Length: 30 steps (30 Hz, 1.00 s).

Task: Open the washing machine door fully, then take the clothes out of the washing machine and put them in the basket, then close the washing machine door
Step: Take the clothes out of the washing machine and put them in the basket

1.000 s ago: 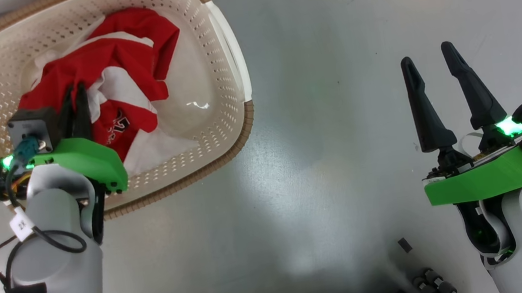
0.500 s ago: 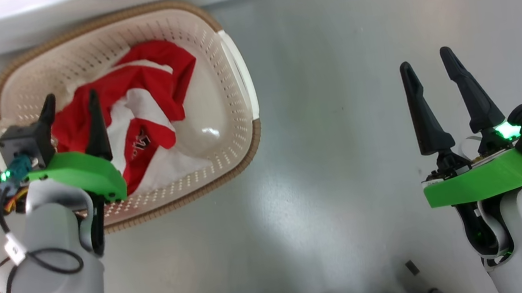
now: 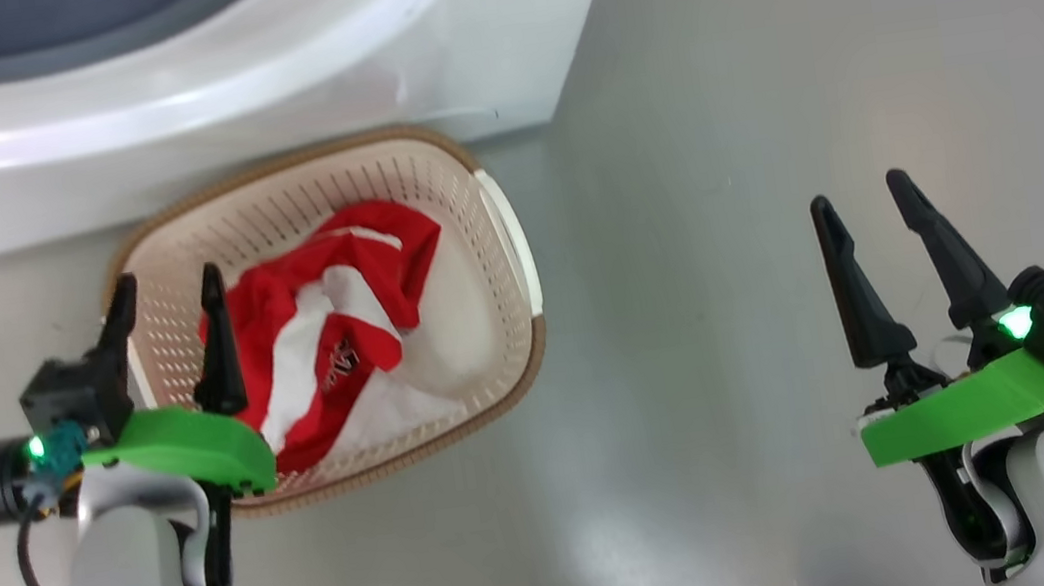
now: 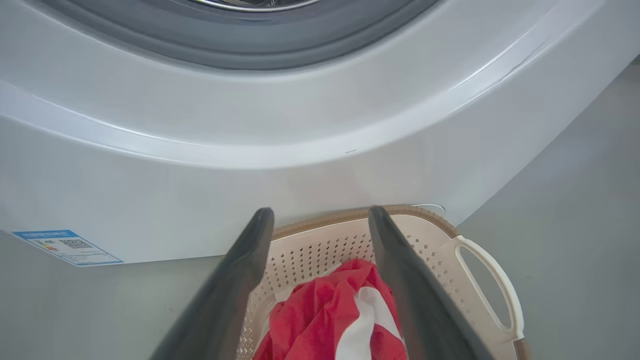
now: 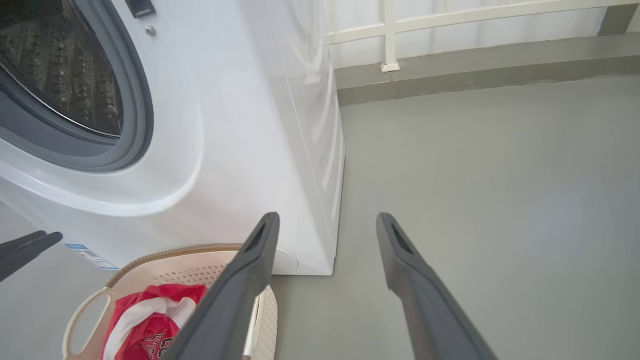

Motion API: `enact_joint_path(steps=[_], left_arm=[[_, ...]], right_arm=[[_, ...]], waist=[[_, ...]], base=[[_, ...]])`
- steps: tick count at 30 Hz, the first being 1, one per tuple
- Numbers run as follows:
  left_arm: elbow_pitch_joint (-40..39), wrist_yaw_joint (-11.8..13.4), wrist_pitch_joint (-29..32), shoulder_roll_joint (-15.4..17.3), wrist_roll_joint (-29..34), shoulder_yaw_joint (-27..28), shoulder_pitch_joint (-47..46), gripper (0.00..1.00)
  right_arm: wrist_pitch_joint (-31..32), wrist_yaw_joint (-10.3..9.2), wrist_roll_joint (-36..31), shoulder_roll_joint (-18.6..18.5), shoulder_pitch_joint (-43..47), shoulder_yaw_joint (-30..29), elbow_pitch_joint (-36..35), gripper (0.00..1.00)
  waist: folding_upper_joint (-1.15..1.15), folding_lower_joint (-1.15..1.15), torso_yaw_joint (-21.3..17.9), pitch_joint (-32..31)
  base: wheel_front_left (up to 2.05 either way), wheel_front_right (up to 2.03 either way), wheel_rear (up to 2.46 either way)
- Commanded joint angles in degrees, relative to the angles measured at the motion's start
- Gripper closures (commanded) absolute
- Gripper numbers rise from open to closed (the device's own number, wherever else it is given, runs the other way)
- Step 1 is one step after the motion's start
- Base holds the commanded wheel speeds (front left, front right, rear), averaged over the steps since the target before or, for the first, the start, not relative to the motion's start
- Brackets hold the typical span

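Head view: crumpled red-and-white clothes [image 3: 356,272] in basket [image 3: 496,271]

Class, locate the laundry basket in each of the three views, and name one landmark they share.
Head view: basket left of centre, below the washing machine.
Left wrist view: basket at the bottom, centre to right.
Right wrist view: basket at bottom left.
Shared landmark: the red-and-white clothes inside it.

Washing machine [image 3: 257,116] just behind basket [image 3: 290,213]
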Motion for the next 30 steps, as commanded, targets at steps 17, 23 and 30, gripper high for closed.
enact_joint_path(steps=[17, 23, 30], left_arm=[[-11.88, -0.79, -0.28, 0.83, -0.51, 1.0, 14.37, 0.0], [-16.23, -0.8, -0.28, 0.82, -1.62, 0.11, 19.76, 0.0], [-20.22, -0.81, -0.28, 0.81, -1.95, 0.16, 25.17, 0.0]], right_arm=[[-0.36, 0.42, -0.05, -1.78, 8.26, 1.98, 0.57, 0.0], [-0.36, 0.42, 0.18, -2.27, 11.32, 2.17, 1.1, 0.0], [-0.36, 0.42, 0.32, -2.56, 14.49, 1.89, 1.17, 0.0]], waist=[[0.0, 0.0, 1.71, -16.86], [0.0, 0.0, 1.87, -21.35], [0.0, 0.0, 1.82, -24.97]], base=[[0.0, 0.0, 0.0], [0.0, 0.0, 0.0], [0.0, 0.0, 0.0]])
